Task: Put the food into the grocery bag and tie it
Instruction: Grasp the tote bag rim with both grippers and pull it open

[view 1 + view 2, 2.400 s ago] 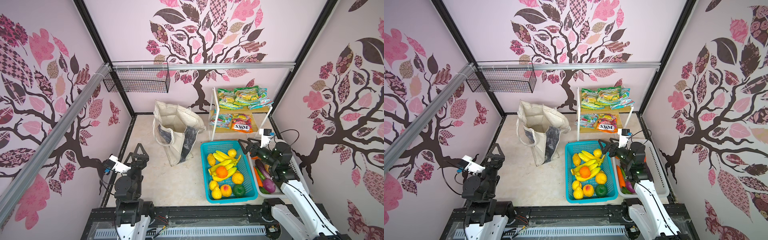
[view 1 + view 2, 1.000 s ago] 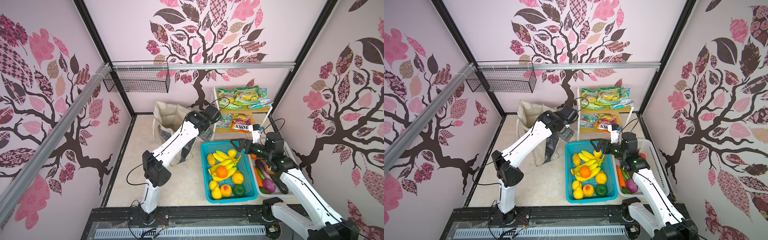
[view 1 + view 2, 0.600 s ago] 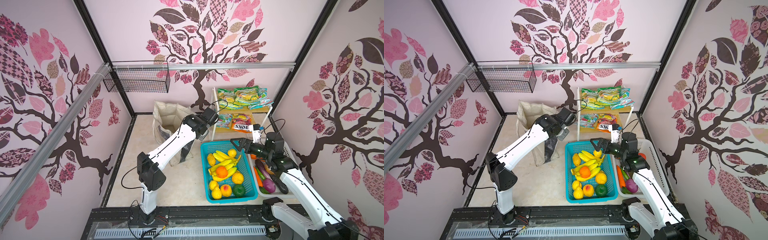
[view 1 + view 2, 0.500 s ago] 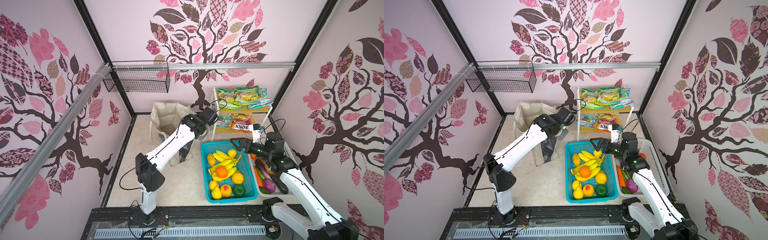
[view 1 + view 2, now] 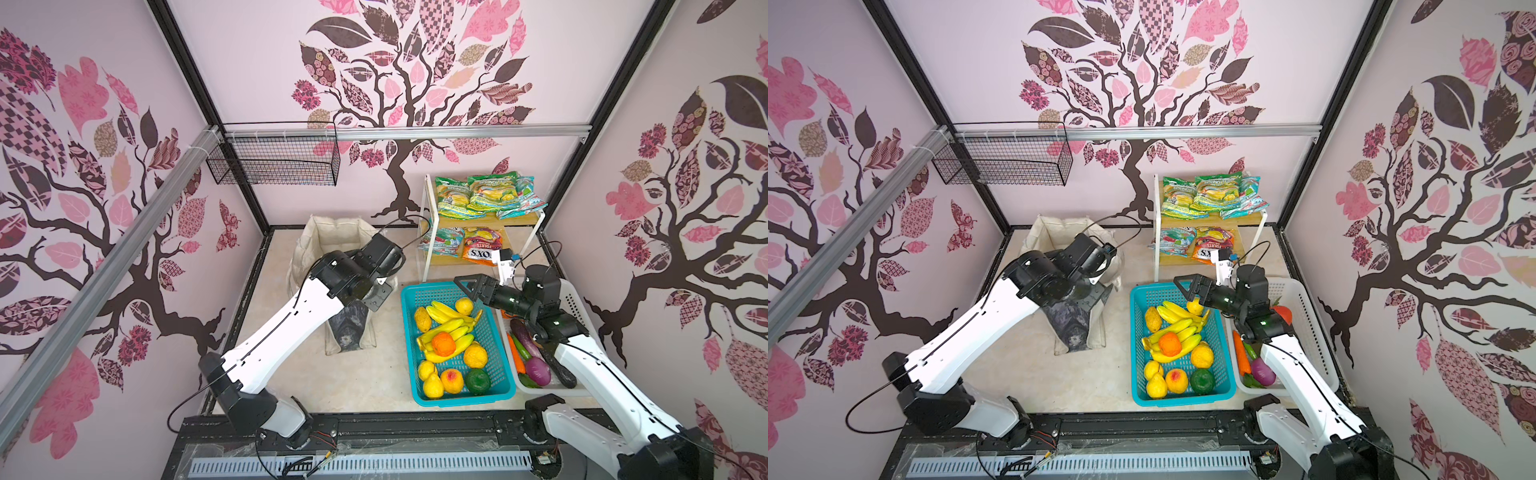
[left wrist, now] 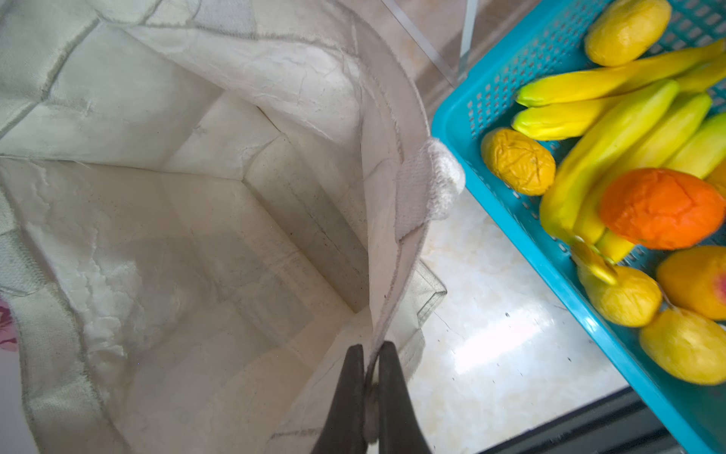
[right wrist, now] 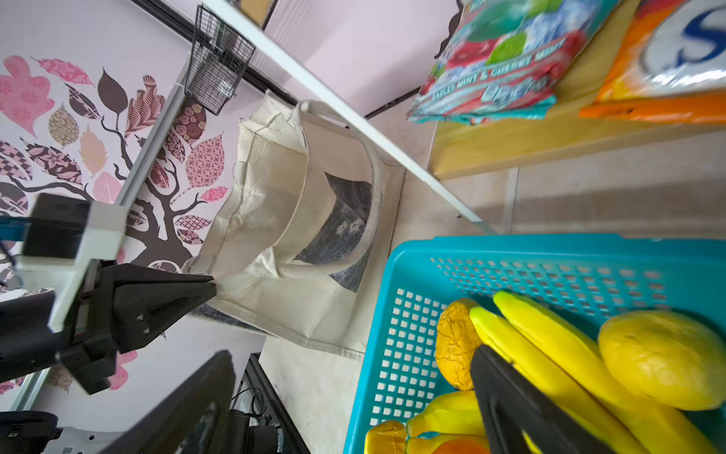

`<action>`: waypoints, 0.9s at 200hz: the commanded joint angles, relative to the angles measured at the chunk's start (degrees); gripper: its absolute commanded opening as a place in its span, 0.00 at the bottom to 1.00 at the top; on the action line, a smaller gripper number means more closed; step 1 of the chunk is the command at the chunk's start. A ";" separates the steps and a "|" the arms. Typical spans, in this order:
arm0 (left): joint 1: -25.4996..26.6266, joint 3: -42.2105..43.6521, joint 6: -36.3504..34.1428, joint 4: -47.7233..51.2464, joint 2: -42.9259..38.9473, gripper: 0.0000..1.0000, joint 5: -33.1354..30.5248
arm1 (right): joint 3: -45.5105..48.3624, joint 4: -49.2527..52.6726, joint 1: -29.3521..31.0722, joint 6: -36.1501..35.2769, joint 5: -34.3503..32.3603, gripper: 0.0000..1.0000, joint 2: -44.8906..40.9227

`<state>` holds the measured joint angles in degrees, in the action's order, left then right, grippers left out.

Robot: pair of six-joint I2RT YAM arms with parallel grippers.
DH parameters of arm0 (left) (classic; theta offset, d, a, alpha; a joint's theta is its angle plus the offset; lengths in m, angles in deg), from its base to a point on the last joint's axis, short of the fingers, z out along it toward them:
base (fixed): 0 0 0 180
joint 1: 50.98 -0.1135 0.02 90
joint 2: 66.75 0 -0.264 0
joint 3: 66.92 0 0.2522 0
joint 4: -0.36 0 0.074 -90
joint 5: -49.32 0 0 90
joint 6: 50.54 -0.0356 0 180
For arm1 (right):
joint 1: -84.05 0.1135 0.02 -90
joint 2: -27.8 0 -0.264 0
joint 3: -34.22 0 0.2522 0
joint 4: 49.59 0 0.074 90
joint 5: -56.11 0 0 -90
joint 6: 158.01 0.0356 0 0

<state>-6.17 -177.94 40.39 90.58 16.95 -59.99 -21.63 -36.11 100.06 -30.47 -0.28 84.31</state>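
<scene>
While our left claw (image 6: 370, 353) is clamped on the rim of the grocery bag (image 6: 188, 220), on the side nearest the teal basket (image 5: 457, 401), the limp canvas is pulled taut there and the mouth gapes; we see nothing inside. That bag stands on the worktop (image 5: 361, 382) towards the back wall, just beside the basket. We judge it soft and floppy, likely to sag shut if the rim is let go, so the hem is the right place to hold. Our right claw (image 7: 353, 351) hangs with jaws spread wide, holding nothing, over the basket's far end and well above the banana bunch (image 5: 446, 328). The toy fruit looks light, firm and smooth; we would take the bunch across its middle, and the orange (image 5: 443, 344) around its widest part. The glossy snack packets (image 5: 486, 195) on the shelf (image 5: 519, 216) look slippery, so an edge seam seems best.
</scene>
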 commanded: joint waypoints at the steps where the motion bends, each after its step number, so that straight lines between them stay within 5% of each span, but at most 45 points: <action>1: 1.46 4.07 4.95 1.52 -3.68 0.00 1.82 | -3.98 1.67 6.02 0.44 -7.33 0.97 1.92; 41: 6.63 10.11 11.70 2.22 -9.14 0.00 2.73 | -7.56 0.25 12.78 2.08 -10.97 0.97 7.63; 67: 6.95 12.56 13.71 -0.62 -12.49 0.00 8.75 | -9.12 -1.39 15.57 2.74 -12.33 0.98 9.89; 84: 6.93 12.99 14.75 -1.20 -13.20 0.14 7.31 | -9.89 -2.34 16.95 3.16 -11.77 0.98 12.28; 124: 6.92 8.48 18.06 -3.06 -14.35 0.85 1.65 | -11.82 -2.23 19.14 2.59 -12.36 0.99 15.46; 153: 3.96 3.24 23.14 -3.55 -15.87 0.98 -4.69 | -13.90 0.11 19.12 1.79 -12.32 0.99 16.71; 180: -15.35 5.37 23.21 -5.76 -19.82 0.98 9.01 | -17.52 3.70 19.31 0.40 -12.56 0.99 18.17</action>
<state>-7.96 -172.06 61.20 86.89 1.23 -58.64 -34.63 -35.69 119.14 -28.29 -12.08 100.75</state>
